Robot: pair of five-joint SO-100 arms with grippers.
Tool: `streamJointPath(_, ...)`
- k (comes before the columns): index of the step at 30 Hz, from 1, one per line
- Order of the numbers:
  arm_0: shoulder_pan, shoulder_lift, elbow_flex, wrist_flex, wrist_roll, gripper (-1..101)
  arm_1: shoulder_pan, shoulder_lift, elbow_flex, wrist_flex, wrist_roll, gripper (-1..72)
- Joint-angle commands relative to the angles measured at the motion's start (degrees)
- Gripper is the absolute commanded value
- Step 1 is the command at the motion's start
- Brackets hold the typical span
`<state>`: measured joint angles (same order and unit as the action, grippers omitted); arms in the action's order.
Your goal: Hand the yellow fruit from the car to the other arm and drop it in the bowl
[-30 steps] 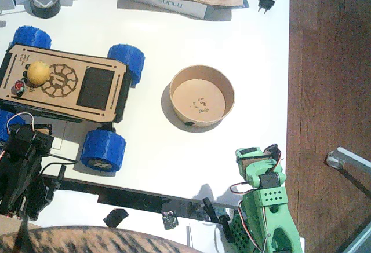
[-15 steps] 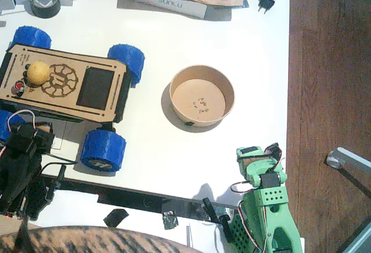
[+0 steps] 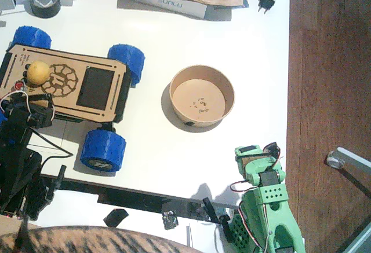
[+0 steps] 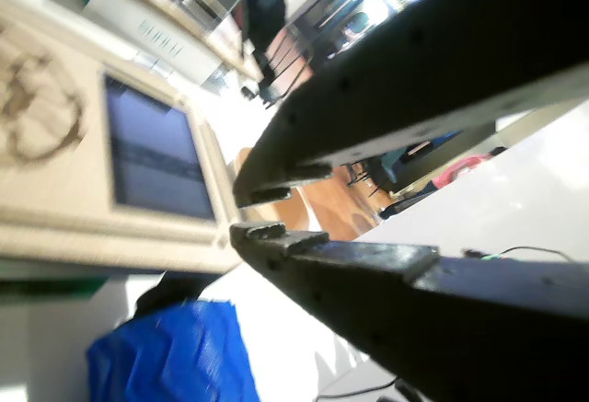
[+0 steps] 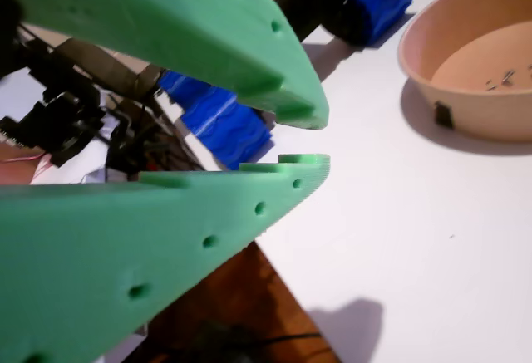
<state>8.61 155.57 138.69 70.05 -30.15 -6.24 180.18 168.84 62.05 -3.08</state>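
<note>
On the car [image 3: 64, 85], yellow fruit [image 3: 39, 72] just beyond the left tool [image 4: 241, 212], jaws slightly apart, empty.

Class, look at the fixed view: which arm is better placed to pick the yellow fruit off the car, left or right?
Left. The black left arm stands beside the car, close to the yellow fruit; the green right arm sits below and right of the bowl.

Matt wood car [image 3: 64, 85] deck, paper bowl [image 3: 202, 96].
</note>
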Motion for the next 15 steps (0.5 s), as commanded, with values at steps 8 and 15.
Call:
streamJointPath(8,-0.62,-7.29,-4.39,-8.17,0.26,0,-1.14,0.0,-3.69,-1.32,1.05,0.0)
streamJointPath(15,-2.55,-8.0,-4.39,-11.43,0.35,0,-1.14,0.7,-3.52,-0.97,1.05,0.0)
